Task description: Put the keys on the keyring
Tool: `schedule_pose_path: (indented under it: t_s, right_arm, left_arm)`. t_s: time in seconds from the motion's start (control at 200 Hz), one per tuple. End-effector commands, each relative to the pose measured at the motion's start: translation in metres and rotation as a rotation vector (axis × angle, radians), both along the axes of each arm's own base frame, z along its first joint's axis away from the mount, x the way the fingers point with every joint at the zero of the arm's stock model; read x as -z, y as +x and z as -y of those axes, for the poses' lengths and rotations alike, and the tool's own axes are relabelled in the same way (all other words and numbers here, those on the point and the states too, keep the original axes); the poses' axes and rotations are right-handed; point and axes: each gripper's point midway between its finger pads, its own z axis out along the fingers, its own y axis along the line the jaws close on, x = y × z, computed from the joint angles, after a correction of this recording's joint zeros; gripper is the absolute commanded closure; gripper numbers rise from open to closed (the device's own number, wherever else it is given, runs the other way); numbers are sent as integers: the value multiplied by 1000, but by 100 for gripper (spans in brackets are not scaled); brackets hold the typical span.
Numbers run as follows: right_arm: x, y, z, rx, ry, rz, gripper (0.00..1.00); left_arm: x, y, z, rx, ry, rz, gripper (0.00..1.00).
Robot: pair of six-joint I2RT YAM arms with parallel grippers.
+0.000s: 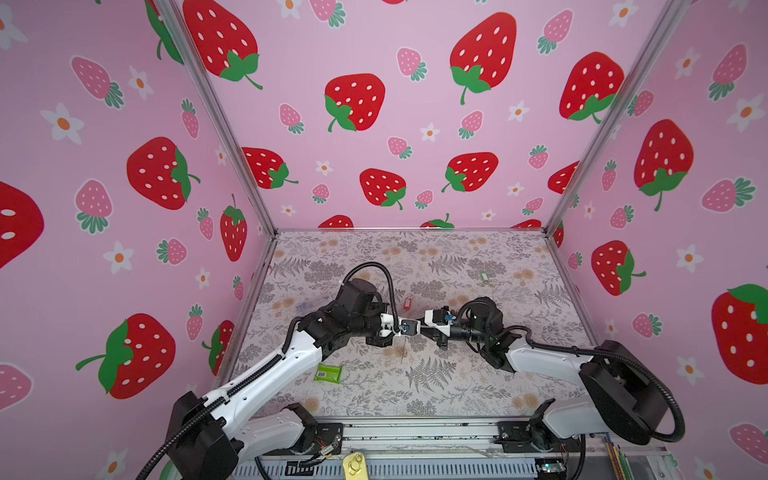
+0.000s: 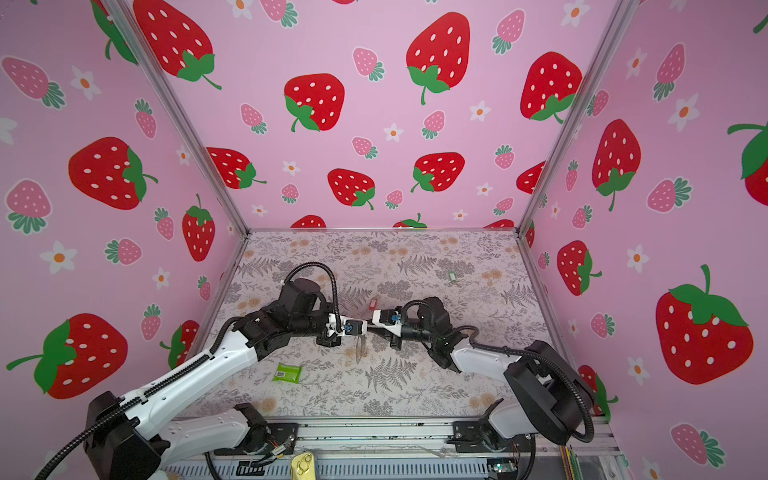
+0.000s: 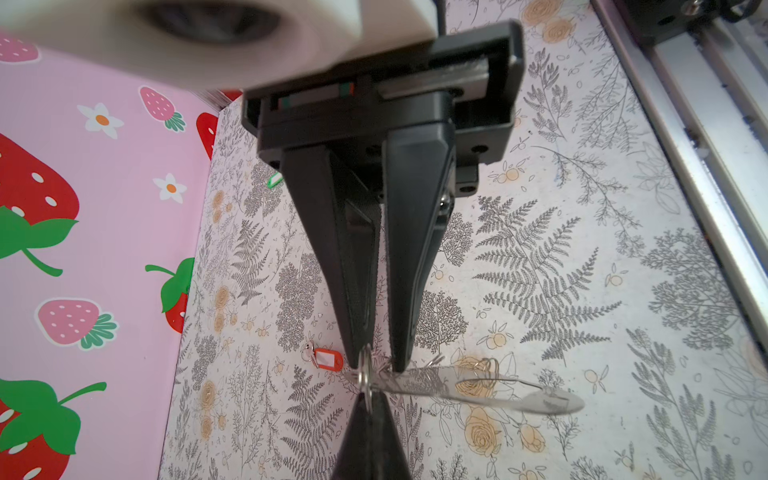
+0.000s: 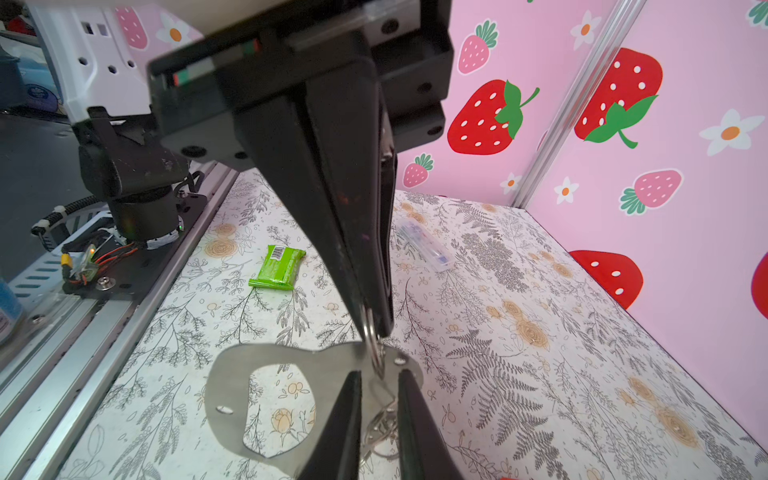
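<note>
The keyring (image 4: pixel 282 353) is a flat, smooth, greyish oval loop with small silver wire rings clustered at its far end. It is held clear above the middle of the floral table (image 1: pixel 457 386), long axis pointing toward the near edge. The left gripper (image 3: pixel 378 363) and right gripper (image 4: pixel 374 328) meet tip to tip (only the left pinching those rings). The glossy red key tag (image 1: pixel 409 302) lies just beyond them, and the green key tag (image 1: pixel 483 276) is far right.

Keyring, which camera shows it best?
Right wrist: the keyring faces the lens, most of its oval loop visible. Left wrist shows it edge-on and blurred; in both top views it is only a faint sliver.
</note>
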Motion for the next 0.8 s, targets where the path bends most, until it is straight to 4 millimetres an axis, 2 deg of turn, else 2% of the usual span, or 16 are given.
schedule_pose_path:
  t_s: [0.0,0.495,0.795]
  right_arm:
    - [-21,-4,-2,-19,57,36,82]
    - [-26,-5,-2,-20,67,42,84]
    - [-26,-8,-4,-35,68,42,92]
  left_arm:
    - [-14,-2,2,18,-20,22,100]
    - [-9,-4,0,19,4,9,100]
    - [-6,-3,1,22,13,-10,100]
